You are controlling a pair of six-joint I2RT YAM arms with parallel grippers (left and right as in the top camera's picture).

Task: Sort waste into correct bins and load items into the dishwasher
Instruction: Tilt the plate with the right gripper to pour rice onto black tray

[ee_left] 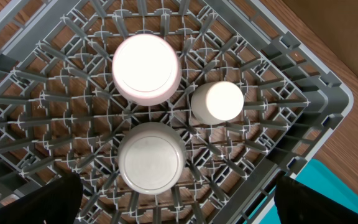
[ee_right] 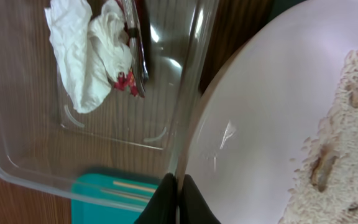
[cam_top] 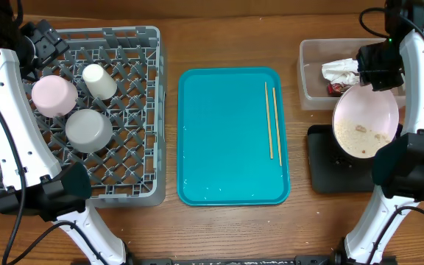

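Pale pink plate [cam_top: 366,110] — rice [cam_top: 364,133] on it — pinched at its rim by the right gripper [ee_right: 178,186]; left gripper [ee_left: 185,200] splayed wide.

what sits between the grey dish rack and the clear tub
In the overhead view, a teal rectangular serving tray lies between the grey lattice plastic dish rack and the clear rectangular plastic tub, with two thin wooden chopsticks lying on it nearer the tub.

**Table, wood, brown: one item**

Table [cam_top: 219,37]: mid-brown top with the grain running left to right in the overhead view, filling that view edge to edge. Finish is matte with a slight sheen. Light is even and shadows on the surface are soft. The same wood shows at the upper right corner of the left wrist view.
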